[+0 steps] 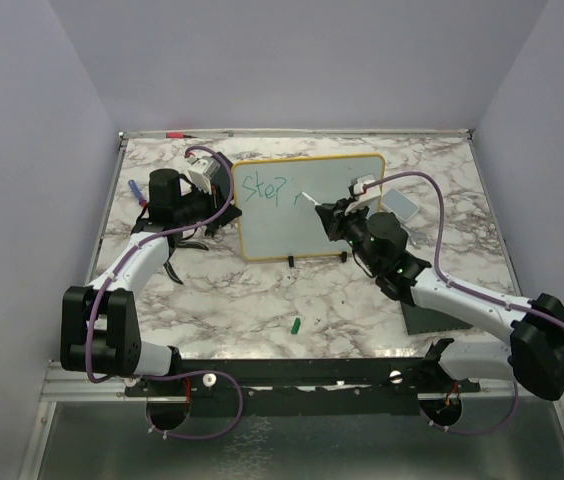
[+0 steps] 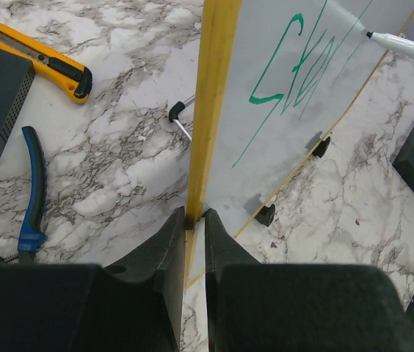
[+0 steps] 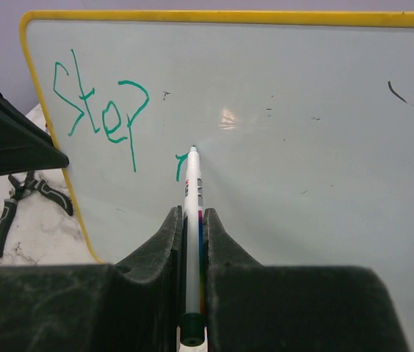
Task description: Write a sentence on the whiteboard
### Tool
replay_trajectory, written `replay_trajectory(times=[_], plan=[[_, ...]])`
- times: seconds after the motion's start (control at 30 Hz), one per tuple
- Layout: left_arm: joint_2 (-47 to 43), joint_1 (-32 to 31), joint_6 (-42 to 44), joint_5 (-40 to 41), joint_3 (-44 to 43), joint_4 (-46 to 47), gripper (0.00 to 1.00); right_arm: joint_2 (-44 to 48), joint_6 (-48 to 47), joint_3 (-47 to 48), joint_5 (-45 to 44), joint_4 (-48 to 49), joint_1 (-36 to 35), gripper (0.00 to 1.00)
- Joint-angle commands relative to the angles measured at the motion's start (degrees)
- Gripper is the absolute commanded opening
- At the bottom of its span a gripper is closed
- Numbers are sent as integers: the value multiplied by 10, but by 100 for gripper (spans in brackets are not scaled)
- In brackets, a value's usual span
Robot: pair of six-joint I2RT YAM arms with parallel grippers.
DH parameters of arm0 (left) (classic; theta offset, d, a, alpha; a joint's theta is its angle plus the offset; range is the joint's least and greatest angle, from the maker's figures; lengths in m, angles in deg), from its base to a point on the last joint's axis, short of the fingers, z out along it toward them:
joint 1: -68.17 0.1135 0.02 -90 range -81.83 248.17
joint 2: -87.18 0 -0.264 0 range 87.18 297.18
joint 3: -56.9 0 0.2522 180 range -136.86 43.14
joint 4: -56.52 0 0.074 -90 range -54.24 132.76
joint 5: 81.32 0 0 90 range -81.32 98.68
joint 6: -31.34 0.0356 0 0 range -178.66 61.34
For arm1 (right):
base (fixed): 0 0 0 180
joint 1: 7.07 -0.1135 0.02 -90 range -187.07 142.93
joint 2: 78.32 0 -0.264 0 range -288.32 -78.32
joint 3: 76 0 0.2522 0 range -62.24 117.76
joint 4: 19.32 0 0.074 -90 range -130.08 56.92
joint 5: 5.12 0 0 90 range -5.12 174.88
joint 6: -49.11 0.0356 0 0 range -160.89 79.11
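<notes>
Yellow-framed white whiteboard sat edge-pinched in our left jaws; right jaws pinched the slim white marker, tip seemingly touching. We feared hard pressure might twist it loose.

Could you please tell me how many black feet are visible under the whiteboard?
2. Both sit at the bottom edge of the whiteboard: the left foot nearer the left arm, the right foot nearer the right arm. From above, a rear one is hidden behind the board.
</notes>
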Motion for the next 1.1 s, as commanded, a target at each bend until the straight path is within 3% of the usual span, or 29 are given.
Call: replay_trajectory(times=[0.0,0.5,1.07], plan=[[-14,2,4,5,3,15,0,-11,-9,20,-25,24,2,1],[-14,3,3,4,2,15,0,51,-17,-26,17,18,1,1],[-14,3,4,5,3,15,0,2,-16,-13,-24,19,1,1]])
